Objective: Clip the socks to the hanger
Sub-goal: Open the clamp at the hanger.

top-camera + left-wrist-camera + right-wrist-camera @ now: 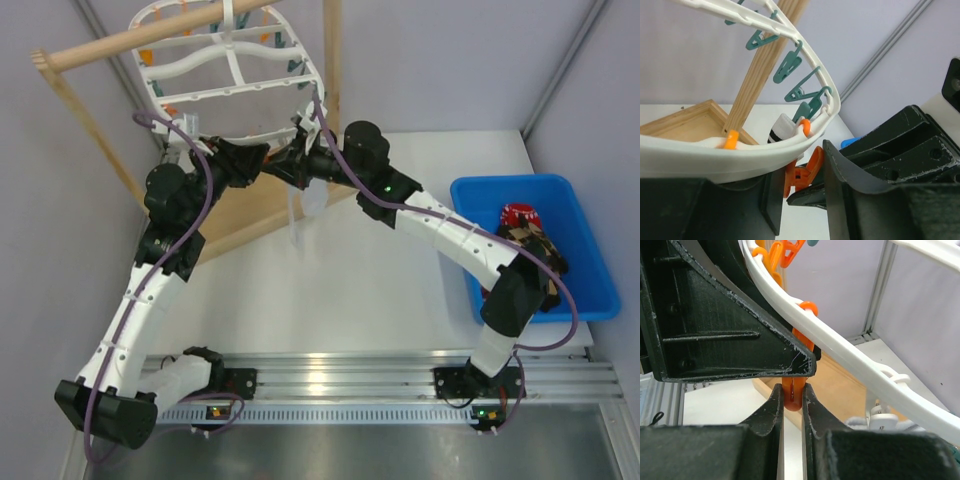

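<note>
The white oval hanger [230, 60] hangs from a wooden pole, its rim [740, 155] lined with teal and orange clips. Both grippers meet under its near rim. My left gripper [240, 160] [800, 186] is opening at the handles of an orange clip [812, 162]. The lower tip of that orange clip [792, 397] is pinched in my right gripper [285, 165] [792, 389], which is shut on it. A white sock [300, 215] with dark cuff bands [781, 129] hangs just below the rim beside them. More socks, one red [520, 213] and one argyle [535, 245], lie in the bin.
A blue bin [470, 190] sits at the right of the table, partly under the right arm. The wooden pole [150, 40], its slanted legs and its tray base [240, 215] stand behind and left of the grippers. Grey walls close in on three sides.
</note>
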Robot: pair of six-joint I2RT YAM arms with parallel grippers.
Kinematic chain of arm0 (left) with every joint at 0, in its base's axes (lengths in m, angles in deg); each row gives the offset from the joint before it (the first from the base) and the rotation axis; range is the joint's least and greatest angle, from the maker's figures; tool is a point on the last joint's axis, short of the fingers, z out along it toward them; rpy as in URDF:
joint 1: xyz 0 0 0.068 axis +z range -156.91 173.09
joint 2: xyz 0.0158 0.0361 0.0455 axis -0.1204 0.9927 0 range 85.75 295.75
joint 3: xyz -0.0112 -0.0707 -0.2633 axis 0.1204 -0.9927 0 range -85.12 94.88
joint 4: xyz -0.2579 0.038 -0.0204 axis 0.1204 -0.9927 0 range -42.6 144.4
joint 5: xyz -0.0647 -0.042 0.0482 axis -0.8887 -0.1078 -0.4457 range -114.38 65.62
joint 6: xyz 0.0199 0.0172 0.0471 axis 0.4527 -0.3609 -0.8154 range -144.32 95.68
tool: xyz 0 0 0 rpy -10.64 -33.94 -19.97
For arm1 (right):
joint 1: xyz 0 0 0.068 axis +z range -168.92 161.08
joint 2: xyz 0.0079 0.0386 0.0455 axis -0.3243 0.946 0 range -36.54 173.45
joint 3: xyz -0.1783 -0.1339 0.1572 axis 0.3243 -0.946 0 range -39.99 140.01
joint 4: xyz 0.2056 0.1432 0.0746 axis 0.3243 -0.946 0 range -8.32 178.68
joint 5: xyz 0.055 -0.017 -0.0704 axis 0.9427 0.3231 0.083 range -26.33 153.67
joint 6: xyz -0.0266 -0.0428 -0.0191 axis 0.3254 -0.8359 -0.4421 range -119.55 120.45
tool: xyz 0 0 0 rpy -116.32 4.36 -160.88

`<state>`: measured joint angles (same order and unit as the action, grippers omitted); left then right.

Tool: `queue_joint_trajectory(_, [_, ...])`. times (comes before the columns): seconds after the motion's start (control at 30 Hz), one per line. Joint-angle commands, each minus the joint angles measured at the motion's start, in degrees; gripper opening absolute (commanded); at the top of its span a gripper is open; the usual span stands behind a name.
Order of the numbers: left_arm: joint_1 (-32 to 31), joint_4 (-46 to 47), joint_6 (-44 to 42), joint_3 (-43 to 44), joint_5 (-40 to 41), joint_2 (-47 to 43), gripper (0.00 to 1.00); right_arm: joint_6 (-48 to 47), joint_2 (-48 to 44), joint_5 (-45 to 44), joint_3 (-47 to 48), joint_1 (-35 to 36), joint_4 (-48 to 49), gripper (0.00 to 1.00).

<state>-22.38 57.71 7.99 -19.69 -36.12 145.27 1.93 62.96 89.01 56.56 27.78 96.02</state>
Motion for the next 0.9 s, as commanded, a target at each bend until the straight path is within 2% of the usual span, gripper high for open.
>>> queue_joint_trajectory(0.0, [0.2, -5.3, -4.1, 0.0, -2.2, 0.0, 0.39, -1.0, -1.0, 2.0, 3.4, -0.8, 0.8, 0.00])
queue_joint_trajectory(0.23, [0.2, -5.5, -3.7, 0.3, -3.3, 0.1, 0.46, -1.0, -1.4, 2.8, 3.1, -1.4, -0.1, 0.00])
queue_joint_trajectory(0.3, [0.2, -5.4, -3.3, 0.3, -2.5, -0.2, 0.38, -0.9, -1.5, 3.1, 3.0, -1.5, -0.1, 0.00])
queue_joint_trajectory(0.4, [0.3, -4.5, -2.3, 0.5, -2.1, -0.1, 0.33, -2.8, -1.7, 3.6, 2.6, -1.5, -0.2, 0.00])
queue_joint_trajectory(0.43, [0.4, -4.2, -2.0, 0.6, -2.1, -0.1, 0.33, -2.8, -1.7, 3.7, 2.2, -1.5, -0.1, 0.00])
queue_joint_trajectory(0.5, [0.4, -3.8, -1.2, 0.9, -2.1, 0.1, 0.42, -3.0, -1.9, 3.9, 2.1, -1.5, -0.3, 0.00])
queue_joint_trajectory(0.6, [0.4, -2.2, -0.5, 1.5, -1.7, 0.6, 0.48, -3.1, -1.9, 4.4, 1.8, -1.5, -0.7, 0.00])
queue_joint_trajectory(0.87, [0.5, -0.3, 1.5, 3.6, 1.1, 2.1, 0.49, -3.2, -2.3, 5.2, 0.6, -1.5, -0.7, 0.00])
